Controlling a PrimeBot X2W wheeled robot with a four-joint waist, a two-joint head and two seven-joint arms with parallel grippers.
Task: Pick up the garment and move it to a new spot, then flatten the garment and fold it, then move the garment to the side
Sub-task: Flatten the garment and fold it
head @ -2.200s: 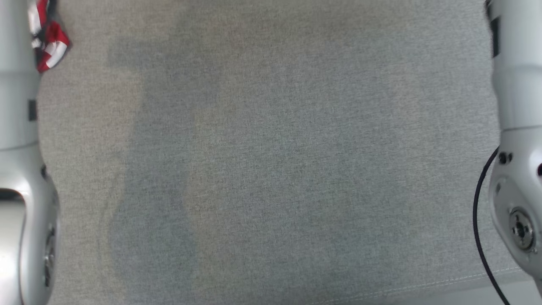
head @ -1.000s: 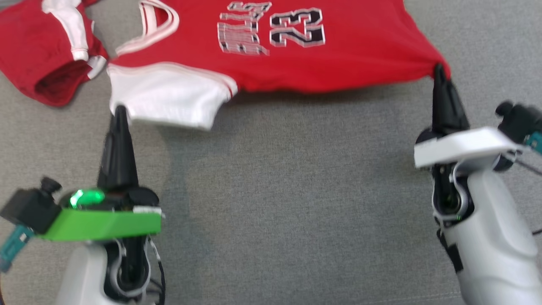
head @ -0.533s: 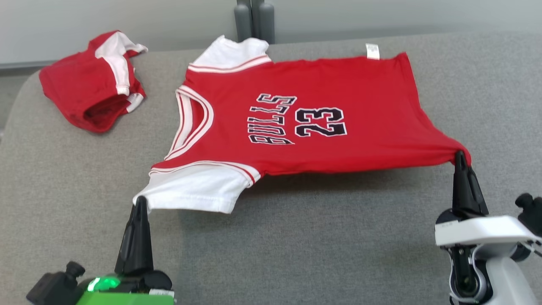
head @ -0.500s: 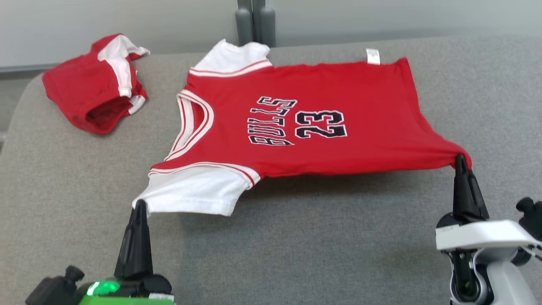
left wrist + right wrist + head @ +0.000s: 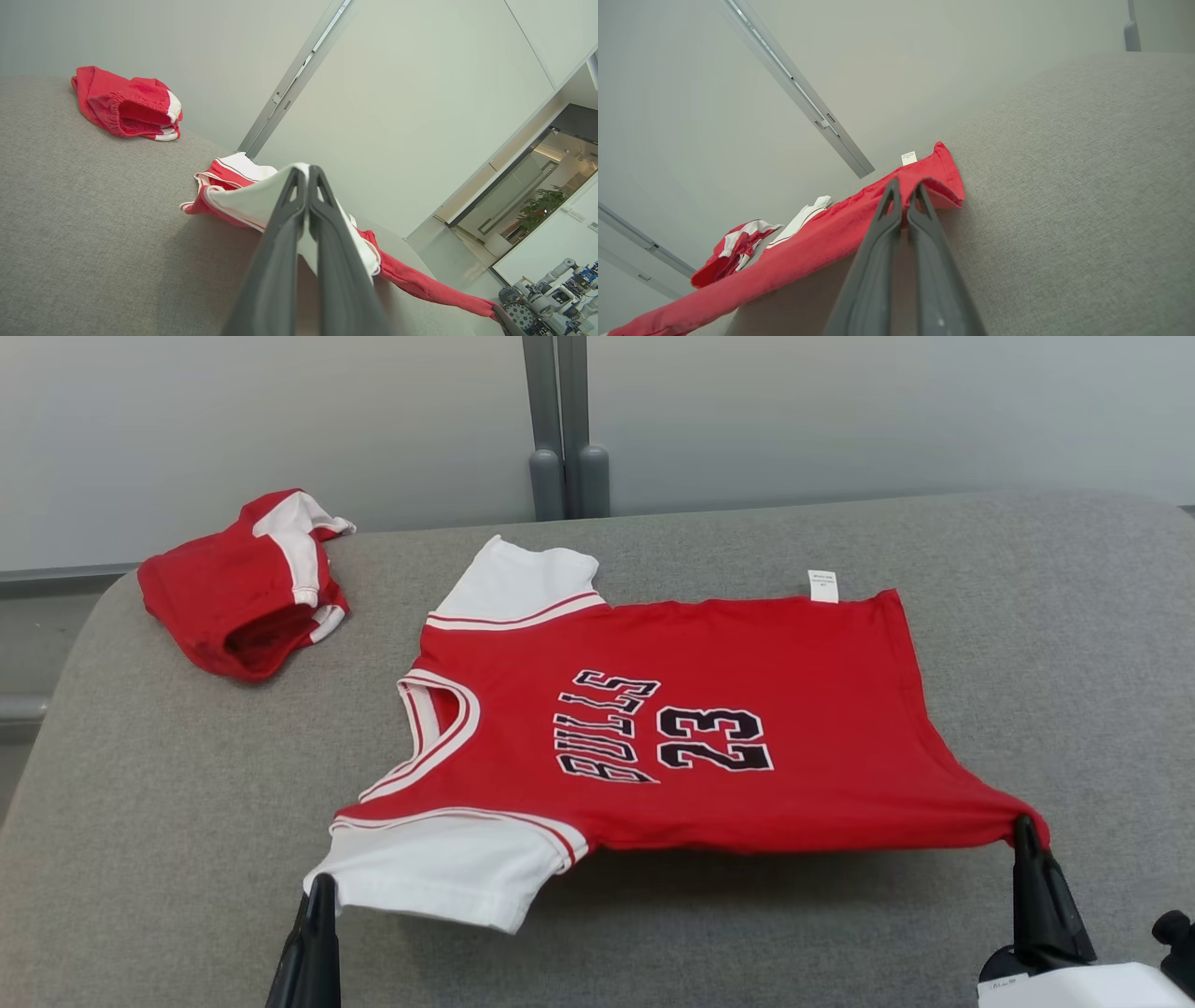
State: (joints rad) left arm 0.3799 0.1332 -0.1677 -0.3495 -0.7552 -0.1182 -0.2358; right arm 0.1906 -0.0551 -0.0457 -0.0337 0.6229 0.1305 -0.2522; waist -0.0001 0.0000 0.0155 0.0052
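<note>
A pale, bare wall (image 5: 280, 420) closes the room beyond both sets of fingertips. Under both tools runs the grey fabric-covered surface (image 5: 168, 821), rounded at its far corner off to the left, with plenty of bare cloth around for laying a garment out. The red jersey (image 5: 728, 709) lies front up ahead of the left gripper (image 5: 321, 889) and the right gripper (image 5: 1024, 829) and is stretched between them, neck on the left one's side and hem on the right one's. Its far edge rests on the surface while the near edge hangs lifted, a shadow beneath it. This reads as the flattening step: holding the two near corners apart and taut should draw the creases out before any fold. A bundle of red shorts (image 5: 243, 607) sits well beyond the left gripper and to its left, apart from the jersey, probably parked there so it is clear of the work. The left gripper is pinched together on the edge of the near white sleeve (image 5: 439, 873). The right gripper is pinched together on the near hem corner, where the cloth draws to a point. A grey upright rail (image 5: 555, 420) stands against the wall ahead of the gap between the two arms. A small white label (image 5: 822, 586) sticks out at the far hem corner, well ahead of the right gripper. In the left wrist view an opening far to that gripper's right shows a brighter room with a potted plant (image 5: 542, 210).
</note>
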